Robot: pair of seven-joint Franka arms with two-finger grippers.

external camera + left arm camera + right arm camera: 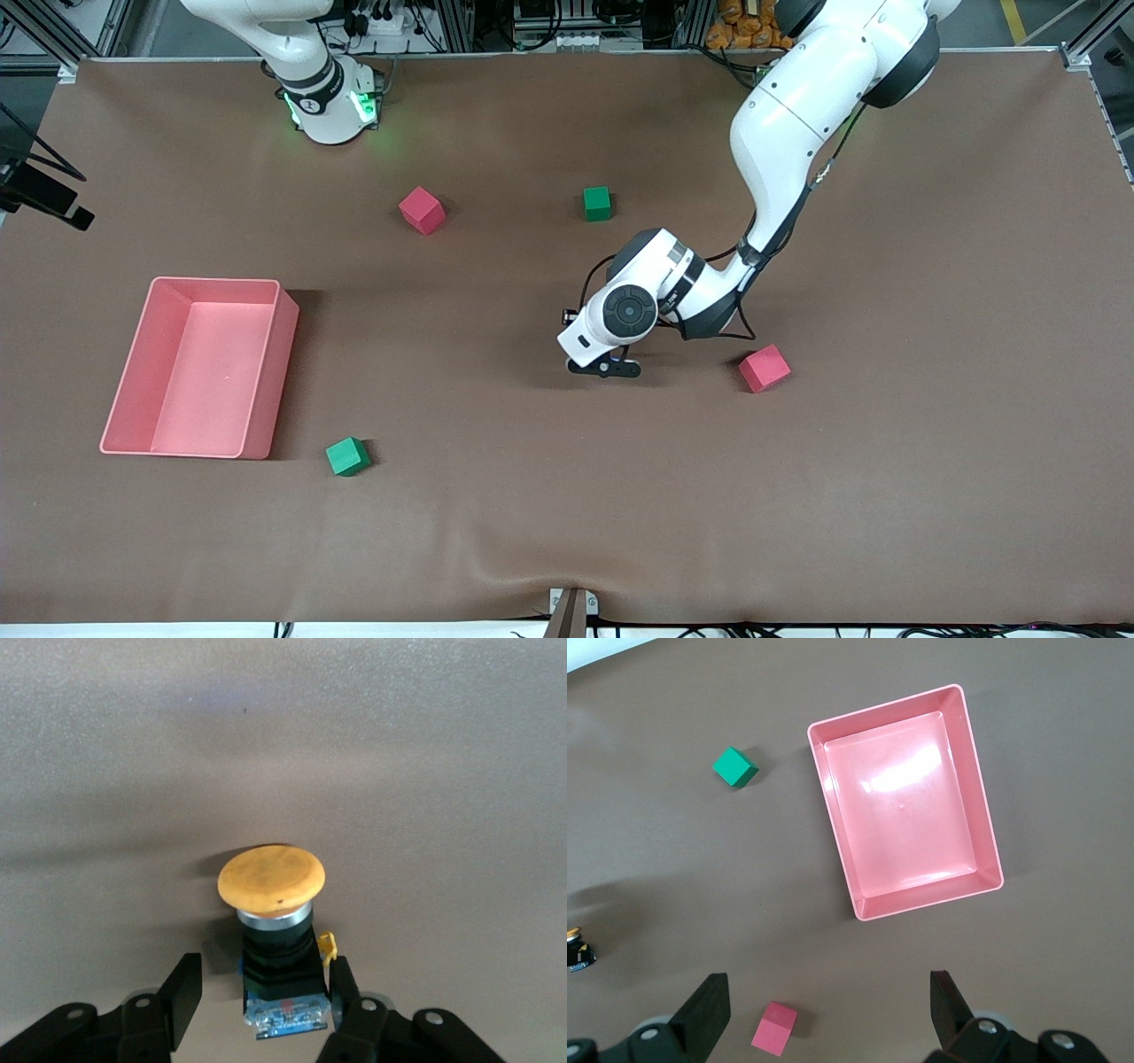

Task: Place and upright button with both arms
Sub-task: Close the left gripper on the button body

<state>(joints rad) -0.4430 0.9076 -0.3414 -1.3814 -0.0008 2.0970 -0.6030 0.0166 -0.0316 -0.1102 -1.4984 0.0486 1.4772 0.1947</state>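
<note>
While my right gripper (828,1014) waits spread wide, high over the pink tray (983,846), my left gripper (266,997) straddles the button (275,930) lying on the surface, jaws apart (not clamped). Light, rigid, top-heavy, I'd judge; grip the blocky black body, not the slick cap.

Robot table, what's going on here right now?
The left gripper is down at the table, its fingers on either side of the button's black body; one finger looks against it, the other shows a gap. The button lies on its side near the middle of the table. The right gripper waits, open, high over the pink bin. Red and green cubes lie scattered, untouched.
</note>
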